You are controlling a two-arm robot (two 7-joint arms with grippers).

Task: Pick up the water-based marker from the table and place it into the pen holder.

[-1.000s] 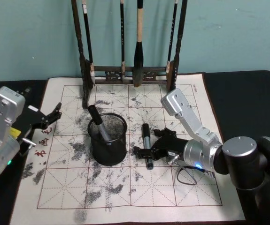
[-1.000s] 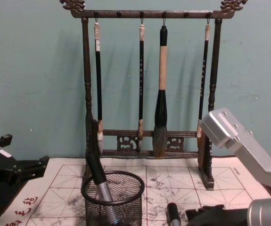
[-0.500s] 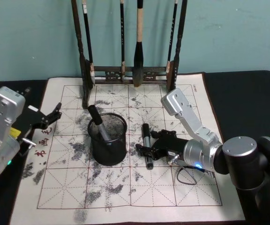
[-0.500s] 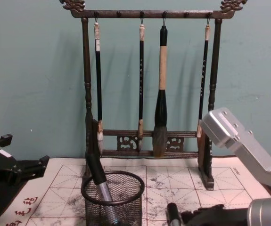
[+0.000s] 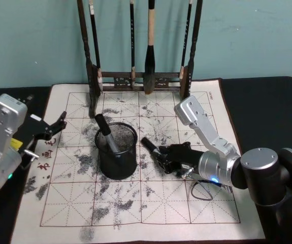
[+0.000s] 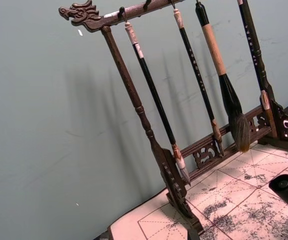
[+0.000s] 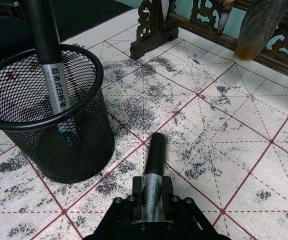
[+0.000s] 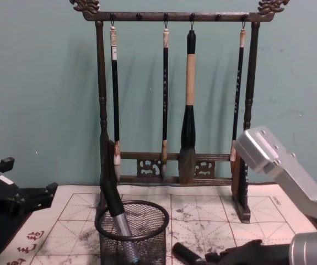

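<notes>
I log the right gripper (image 5: 164,156) at frame centre, fingers pinched on the slim water-based marker (image 5: 150,146): black cap, grey printed barrel, cap aimed upper left. Just beside it is the round black wire-mesh pen holder (image 5: 116,163), containing a second black-and-grey marker (image 5: 106,136). Upper centre: dark wooden brush rack (image 5: 135,79). Beneath: the table (image 5: 186,203), with its red-gridded, ink-stained cloth. Far left: left gripper (image 5: 59,126), fingers spread, idle.

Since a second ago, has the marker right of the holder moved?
Yes. Clamped in the right gripper, the marker has swung its far end left, toward the holder.
</notes>
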